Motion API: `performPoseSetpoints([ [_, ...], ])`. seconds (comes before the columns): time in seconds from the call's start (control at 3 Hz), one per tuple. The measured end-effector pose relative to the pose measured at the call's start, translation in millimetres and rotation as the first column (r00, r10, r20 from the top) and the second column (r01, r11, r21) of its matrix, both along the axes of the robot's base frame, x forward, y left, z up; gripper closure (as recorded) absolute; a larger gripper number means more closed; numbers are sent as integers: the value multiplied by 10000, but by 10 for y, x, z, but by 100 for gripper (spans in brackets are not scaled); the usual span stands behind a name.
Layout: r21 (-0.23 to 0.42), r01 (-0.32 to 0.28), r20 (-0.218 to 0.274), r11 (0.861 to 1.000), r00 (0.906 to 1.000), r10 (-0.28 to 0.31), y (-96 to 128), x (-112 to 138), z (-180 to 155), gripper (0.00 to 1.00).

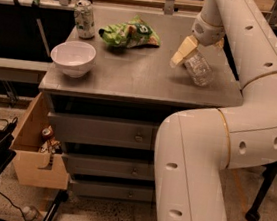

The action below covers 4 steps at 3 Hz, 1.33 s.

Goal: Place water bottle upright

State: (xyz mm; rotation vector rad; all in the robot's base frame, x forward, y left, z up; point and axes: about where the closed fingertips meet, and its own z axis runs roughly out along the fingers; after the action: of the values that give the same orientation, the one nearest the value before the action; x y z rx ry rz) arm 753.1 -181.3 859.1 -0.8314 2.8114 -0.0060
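While the gripper (190, 57) starts closing on the tilted water bottle (201, 71) at the tabletop (132, 79) — seemingly to right it — next: swing it vertical, release.

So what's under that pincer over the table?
A clear water bottle, tilted, near the table's right edge. The pincer covers its upper end, so the cap is hidden.

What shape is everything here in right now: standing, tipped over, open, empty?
Small clear crinkled plastic water bottle: tilted, not upright.
Green-white soda can: standing upright.
White round bowl: right way up, looks empty.
Green crumpled snack bag: lying flat.
Cardboard box: open, items inside.
Robot's gripper: at the bottle's upper end, right of the snack bag.
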Motion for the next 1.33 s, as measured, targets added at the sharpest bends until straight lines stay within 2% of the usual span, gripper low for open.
performPoseSetpoints([
  [0.67,-160,4,-383,9999,9993,-10,13,-5,-159,49],
  [1.33,-52,14,170,10000,9999,-13,52,179,-206,95],
])
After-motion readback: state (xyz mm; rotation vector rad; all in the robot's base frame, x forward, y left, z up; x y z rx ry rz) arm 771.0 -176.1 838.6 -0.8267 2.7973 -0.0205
